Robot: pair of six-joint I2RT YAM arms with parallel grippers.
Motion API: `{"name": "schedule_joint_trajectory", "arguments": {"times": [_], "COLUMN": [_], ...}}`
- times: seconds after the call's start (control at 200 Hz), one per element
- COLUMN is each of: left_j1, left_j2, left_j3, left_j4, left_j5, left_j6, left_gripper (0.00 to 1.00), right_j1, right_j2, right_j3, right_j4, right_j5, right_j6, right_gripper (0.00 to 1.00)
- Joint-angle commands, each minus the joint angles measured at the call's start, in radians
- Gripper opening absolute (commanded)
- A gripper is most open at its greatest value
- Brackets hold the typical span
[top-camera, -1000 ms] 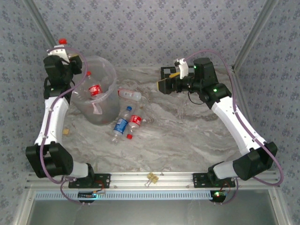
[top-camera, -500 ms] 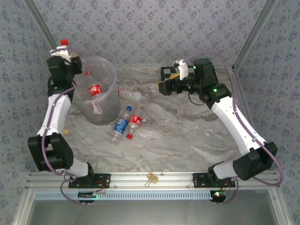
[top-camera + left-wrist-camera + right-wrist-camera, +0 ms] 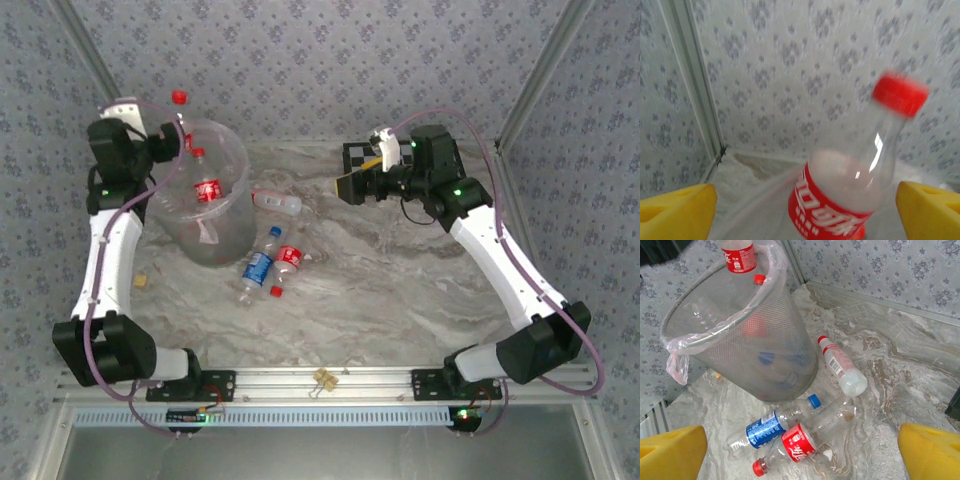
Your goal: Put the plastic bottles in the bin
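I have the left gripper (image 3: 168, 140) at upper left, jaws wide apart. A red-capped bottle (image 3: 840, 200) sits loose between them above the bin (image 3: 228, 232), which already holds several. The right gripper (image 3: 350, 183) gapes empty. Left on the table (image 3: 400, 300), centre-left, are a white-labelled bottle (image 3: 277, 203), a blue-labelled bottle (image 3: 258, 266) and a red-labelled bottle (image 3: 289, 257) — so I judge it partly done.

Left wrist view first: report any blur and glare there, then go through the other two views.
Left wrist view: the red-capped bottle is smeared, its cap worst, with a white glint on the neck; the wallpaper behind is sharper. Right wrist view: crisp on the bin and the lying bottles, faint sheen on the marble table. Top external view: even light, soft shadows, no blur.
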Motion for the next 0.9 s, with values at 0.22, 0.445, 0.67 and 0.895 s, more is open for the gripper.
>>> {"name": "schedule_joint_trajectory", "arguments": {"times": [0.22,0.445,0.67,0.895], "left_j1": [0.007,0.0,-0.005,-0.016], "left_j2": [0.166,0.292,0.271,0.153], "left_j3": [0.3,0.414,0.338,0.124], "left_j4": [-0.107,-0.142,-0.184,-0.18], "left_j5": [0.131,0.101,0.05,0.004], "left_j6": [-0.116,-0.136,-0.113,-0.039], "left_gripper": [0.78,0.65,0.36,0.13], "right_j1": [0.014,0.029,0.041,0.047], "right_j2": [0.001,0.001,0.006,0.034], "right_j3": [0.001,0.009,0.002,0.01], "right_j4": [-0.021,-0.055,-0.064,-0.058], "right_j5": [0.013,0.047,0.069,0.063], "right_j6": [-0.009,-0.026,-0.037,-0.038], "right_gripper": [1.0,1.0,1.0,1.0]}}
